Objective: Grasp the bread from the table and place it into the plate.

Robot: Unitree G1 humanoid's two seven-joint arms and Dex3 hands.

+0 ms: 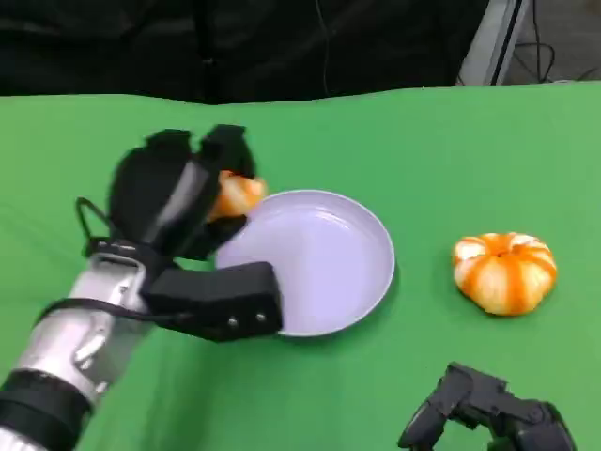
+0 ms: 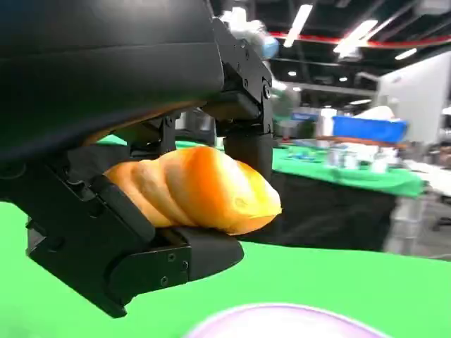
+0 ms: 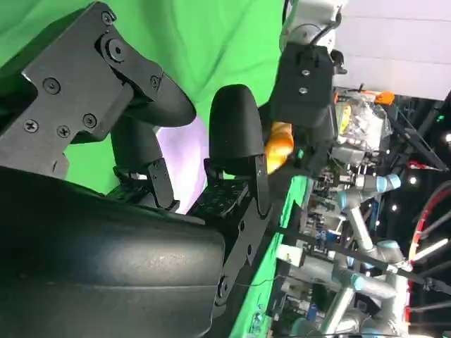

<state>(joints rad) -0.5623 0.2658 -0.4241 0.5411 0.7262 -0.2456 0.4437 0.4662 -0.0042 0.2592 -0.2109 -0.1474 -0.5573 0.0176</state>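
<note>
My left hand (image 1: 178, 202) grips an orange-brown bread roll (image 1: 237, 194) and holds it in the air at the left rim of the lavender plate (image 1: 324, 258). In the left wrist view the bread (image 2: 201, 186) sits clamped between the black fingers (image 2: 243, 105) and the thumb, above the plate's rim (image 2: 282, 320). My right hand (image 1: 484, 409) hovers over the table's near right edge, fingers curled in with nothing in them. From the right wrist view, the bread (image 3: 280, 143) appears far off in the left hand (image 3: 304, 88), past my right hand's own fingers (image 3: 236, 137).
A second orange-and-white striped round bun (image 1: 504, 271) lies on the green table (image 1: 423, 150) to the right of the plate. Black curtain lines the table's far edge. Other tables and robot arms stand in the room beyond.
</note>
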